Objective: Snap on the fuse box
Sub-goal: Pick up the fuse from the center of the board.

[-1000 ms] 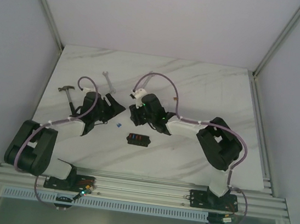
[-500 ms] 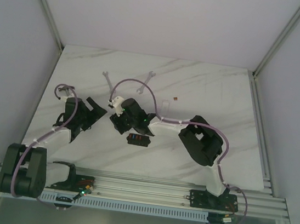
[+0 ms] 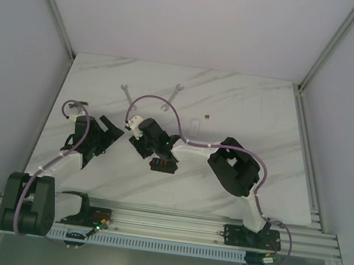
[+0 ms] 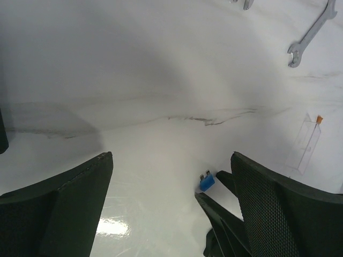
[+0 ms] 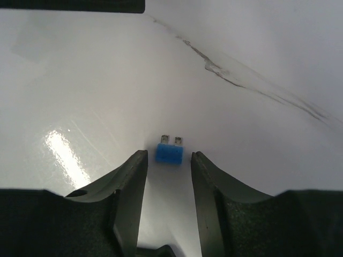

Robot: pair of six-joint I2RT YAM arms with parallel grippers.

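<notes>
My left tool (image 3: 104, 137) stands with its fingers (image 4: 64, 203) spread wide and nothing between them, low over the bare white marble worktop (image 3: 246, 102) on its left side. From the left wrist view I look past the tips at a small blue fuse (image 4: 207, 181) lying flat on the worktop. The dark finger ends of my right tool (image 4: 217, 211) are just beside it.

My right tool (image 5: 169, 166) is down near the middle of the worktop. Its fingers (image 5: 128, 182) are parted and the blue fuse (image 5: 169, 152) sits right at the tips, in line with the gap. Its two metal legs point away from me. I see a sliver of white on either side of the fuse, so the fingers are apart and not clamped on it.

The fuse box (image 3: 163, 164) rests on the worktop just on the near side of my right wrist, with red and blue fuses showing in its open top. Neither tool touches it, and only its dark end shows at the bottom edge of both wrist views.

Farther back lie two wrenches (image 3: 125, 92) (image 3: 174, 96), well apart from my tools. A thin clear cover (image 4: 306, 142) lies flat to the right, with a tiny orange fuse (image 4: 319, 119) at its far end.
</notes>
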